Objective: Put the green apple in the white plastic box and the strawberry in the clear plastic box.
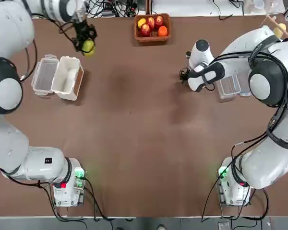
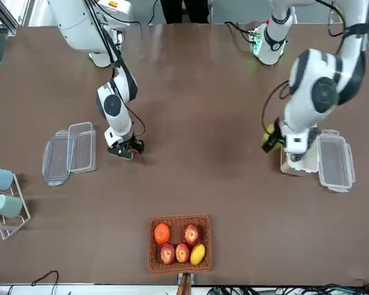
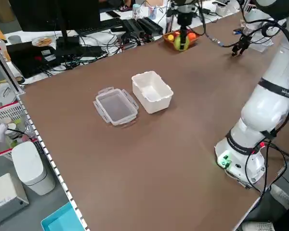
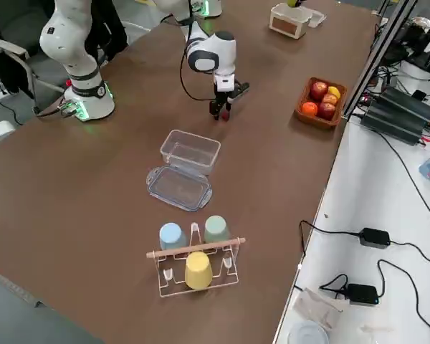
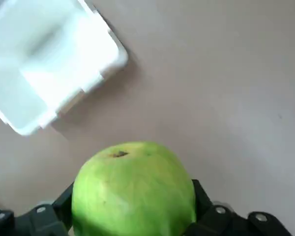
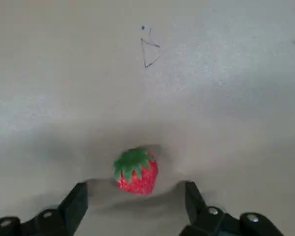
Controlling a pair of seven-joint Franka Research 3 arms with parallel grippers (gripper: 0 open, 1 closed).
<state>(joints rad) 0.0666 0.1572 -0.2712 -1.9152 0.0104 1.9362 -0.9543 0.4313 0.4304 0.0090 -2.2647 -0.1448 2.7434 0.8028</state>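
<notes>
Basket [image 2: 179, 271]: 5 fruits; left gripper [image 5: 133, 206]: apple [image 5: 132, 184], near tub [image 1: 66, 77]; right gripper [image 6: 136, 189]: at strawberry [image 6: 137, 173].

- Clock directions run from the table's centre, overhead, twelve opposite the robot.
- Two robot arms [image 1: 69, 182], bases at eight and four.
- Two boxes: one white [image 1: 67, 76], ten; one clear [image 1: 227, 87], two.
- One basket [image 1: 152, 40], twelve: three red fruits [image 2: 191, 235], one orange [image 2: 162, 233], one yellow [image 2: 197, 254].
- One green apple [image 5: 133, 191], eleven.
- One strawberry [image 6: 136, 172], partly hidden overhead, probably one-thirty.
- One rack [image 4: 199, 251], two: three cups [image 4: 198, 270].
</notes>
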